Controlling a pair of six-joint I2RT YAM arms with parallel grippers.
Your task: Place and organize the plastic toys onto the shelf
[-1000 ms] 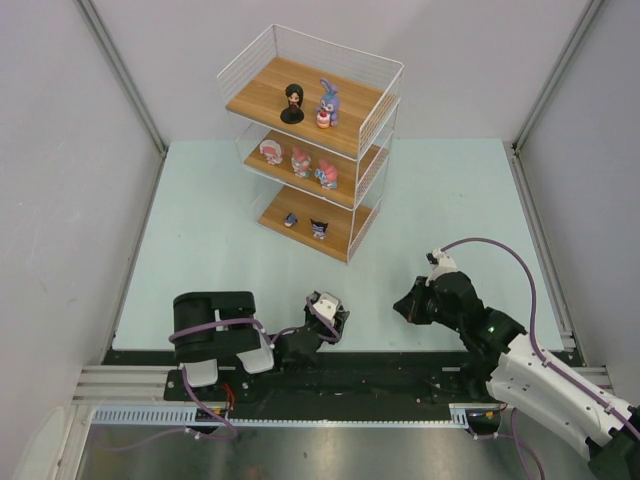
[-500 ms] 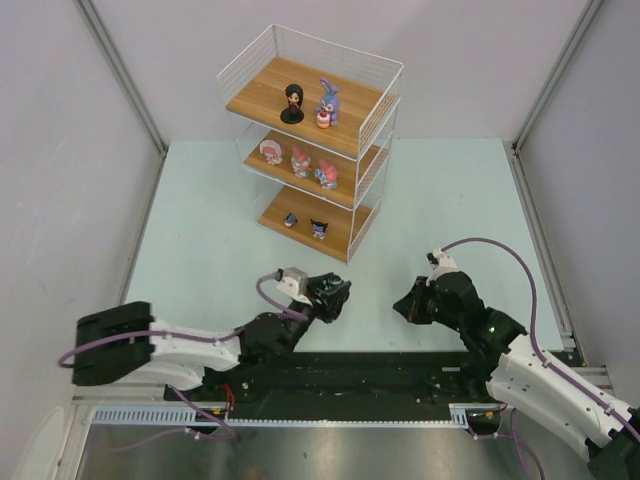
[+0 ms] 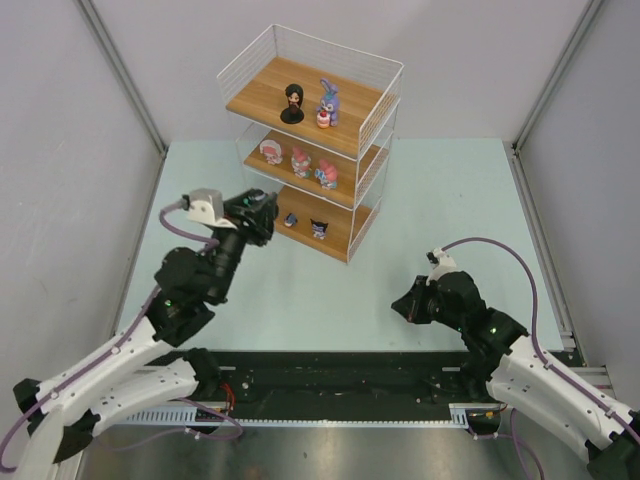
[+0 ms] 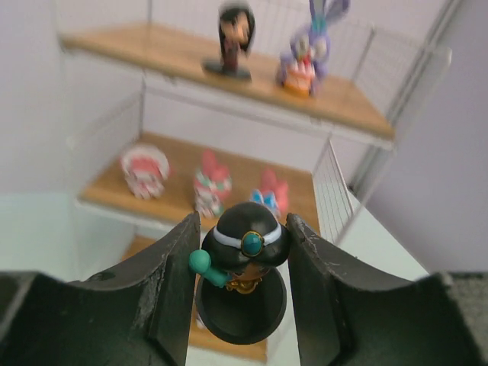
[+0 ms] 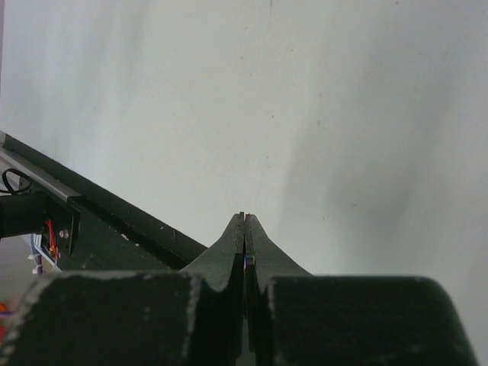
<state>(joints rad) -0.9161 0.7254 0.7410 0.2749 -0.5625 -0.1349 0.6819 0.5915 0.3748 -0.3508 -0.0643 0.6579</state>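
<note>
We hold a dark-haired figurine (image 4: pixel 242 267) on a round black base between the fingers (image 4: pixel 171 282) of the left gripper (image 4: pixel 241 229). They are clamped on either side of its head, in the air just in front of the shelf (image 3: pixel 258 97). It looks like hard moulded plastic, light and stiff (and glossy, so probably slippery). We judge the big head the safest place to pinch, since that leaves the base free to land flat on a board. The small teal knob sticking out at one side seems the part most likely to snap or catch on the wire.

The right gripper (image 5: pixel 244 219) has its fingers pressed together on nothing, low over the table (image 3: pixel 430 200) and well apart from the shelf.

On the top board stand another dark-haired figure (image 3: pixel 292 103) and the bunny (image 3: pixel 327 103), and three pink-and-white toys (image 3: pixel 300 160) line the middle board. The two bottom toys (image 3: pixel 319 228) are too small for us to identify, and in the left wrist view the held figurine hides them. Its face is hidden from us, and we cannot tell how high it hangs against the boards.
</note>
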